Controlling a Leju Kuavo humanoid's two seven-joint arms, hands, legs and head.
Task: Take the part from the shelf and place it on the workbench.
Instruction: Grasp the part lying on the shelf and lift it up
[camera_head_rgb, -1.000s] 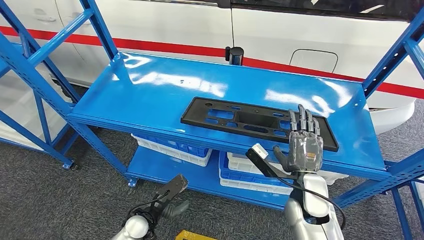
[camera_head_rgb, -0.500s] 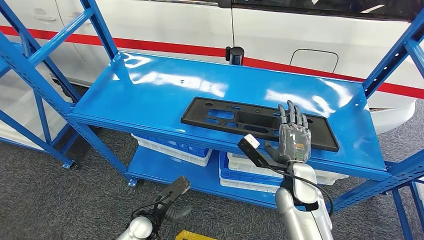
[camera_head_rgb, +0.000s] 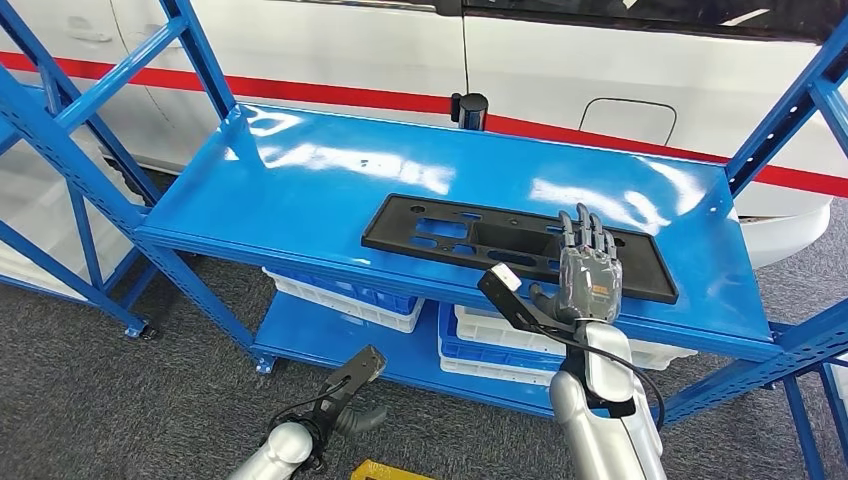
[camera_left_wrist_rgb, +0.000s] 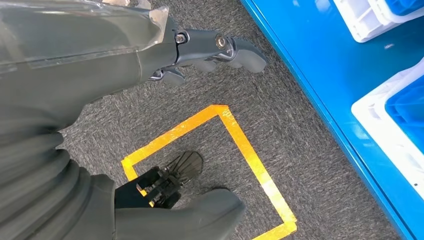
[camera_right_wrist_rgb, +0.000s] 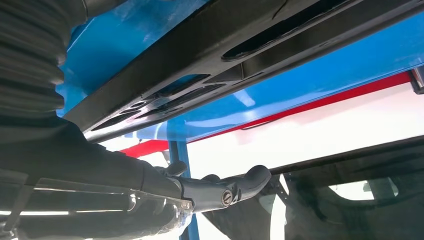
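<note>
The part (camera_head_rgb: 470, 235) is a long flat black plate with several cut-outs, lying on the blue shelf (camera_head_rgb: 300, 190) towards its right front. My right hand (camera_head_rgb: 590, 270) is raised at the shelf's front edge, fingers straight and apart, their tips over the plate's near right portion; I cannot tell whether they touch it. In the right wrist view the plate (camera_right_wrist_rgb: 210, 65) lies just beyond the right hand (camera_right_wrist_rgb: 220, 190), which holds nothing. My left hand (camera_head_rgb: 355, 415) hangs low in front of the lower shelf, empty, its fingers (camera_left_wrist_rgb: 210, 50) loosely extended above the carpet.
White and blue bins (camera_head_rgb: 345, 295) (camera_head_rgb: 500, 340) stand on the lower shelf. Blue uprights (camera_head_rgb: 200, 50) and braces frame both ends of the rack. A white vehicle with a red stripe (camera_head_rgb: 600, 60) stands behind it. A yellow tape square (camera_left_wrist_rgb: 240, 145) marks the grey carpet.
My right hand has shifted left along the shelf's front edge, ending over the plate's near right portion. The left arm has crept slightly right. The plate has not moved.
</note>
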